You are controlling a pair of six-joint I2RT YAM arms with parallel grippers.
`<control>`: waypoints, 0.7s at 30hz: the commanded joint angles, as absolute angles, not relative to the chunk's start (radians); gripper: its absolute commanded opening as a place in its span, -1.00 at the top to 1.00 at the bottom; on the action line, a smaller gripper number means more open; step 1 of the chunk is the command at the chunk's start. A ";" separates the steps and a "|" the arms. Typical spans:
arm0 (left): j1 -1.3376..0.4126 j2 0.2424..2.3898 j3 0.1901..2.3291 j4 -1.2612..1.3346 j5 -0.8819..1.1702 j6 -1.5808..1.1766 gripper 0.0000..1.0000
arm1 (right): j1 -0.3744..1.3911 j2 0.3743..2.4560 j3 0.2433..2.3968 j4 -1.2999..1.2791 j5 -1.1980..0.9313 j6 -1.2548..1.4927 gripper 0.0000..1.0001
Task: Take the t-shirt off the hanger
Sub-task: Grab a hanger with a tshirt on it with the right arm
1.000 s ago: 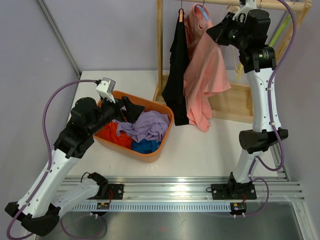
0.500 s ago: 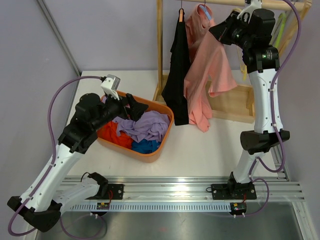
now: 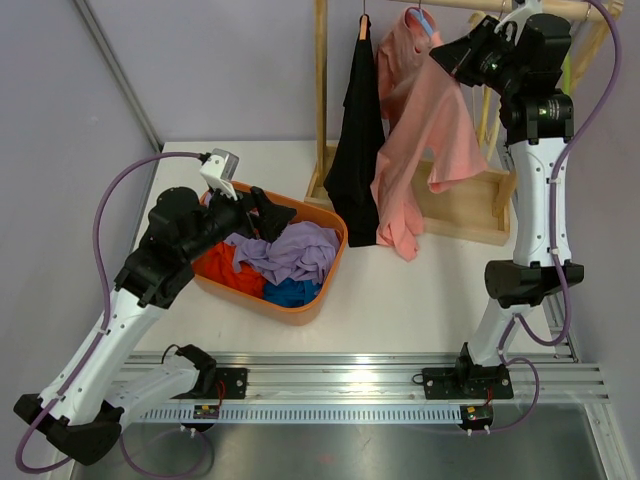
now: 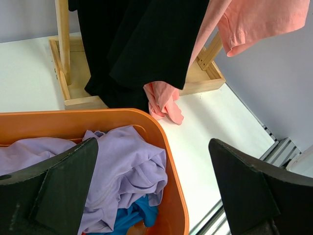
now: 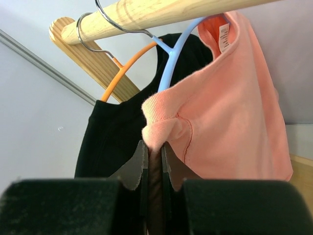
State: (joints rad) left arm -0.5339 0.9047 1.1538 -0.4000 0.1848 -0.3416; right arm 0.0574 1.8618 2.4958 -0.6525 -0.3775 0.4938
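Observation:
A pink t-shirt (image 3: 420, 140) hangs on a light blue hanger (image 5: 178, 46) from the wooden rail (image 5: 146, 12). My right gripper (image 5: 154, 147) is shut on the shirt's collar edge (image 5: 161, 128), high by the rail and pulling the shirt to the right; it also shows in the top view (image 3: 462, 55). The shirt's hem shows in the left wrist view (image 4: 164, 100). My left gripper (image 3: 262, 212) is open and empty above the orange basket, its fingers (image 4: 54, 186) wide apart.
A black shirt (image 3: 358, 140) hangs on an orange hanger (image 5: 124, 68) left of the pink one. The orange basket (image 3: 325, 290) holds purple (image 3: 290, 250), blue and red clothes. The wooden rack base (image 3: 460, 215) stands at the back of the table.
My right gripper has moved up and to the right with the pink collar, drawing the shirt out sideways. My left arm shifted slightly to the right, then held still.

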 commanded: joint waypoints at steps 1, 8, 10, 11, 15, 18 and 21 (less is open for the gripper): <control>-0.532 0.896 1.184 -0.342 0.210 -0.351 -0.98 | 0.014 1.763 2.505 -0.342 -0.357 0.549 1.00; -0.532 0.887 1.172 -0.336 0.219 -0.356 -0.98 | -0.035 1.693 2.396 -0.232 -0.377 0.601 1.00; -0.532 0.896 1.178 -0.334 0.227 -0.356 -0.98 | -0.044 1.709 2.433 -0.219 -0.380 0.618 1.00; -0.532 0.899 1.186 -0.334 0.229 -0.353 -0.98 | -0.048 1.712 2.439 -0.215 -0.382 0.623 1.00; -0.532 0.904 1.190 -0.331 0.230 -0.353 -0.98 | -0.055 1.704 2.425 -0.206 -0.394 0.635 1.00; -0.532 0.890 1.175 -0.325 0.238 -0.341 -0.98 | -0.063 1.655 2.350 -0.201 -0.454 0.627 1.00; -0.532 0.882 1.169 -0.311 0.264 -0.290 -0.98 | -0.071 1.582 2.238 -0.189 -0.518 0.598 1.00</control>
State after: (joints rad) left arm -0.5339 0.9043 1.1538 -0.3904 0.2153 -0.3389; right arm -0.0471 1.7245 2.2688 -0.4484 -0.4751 0.6281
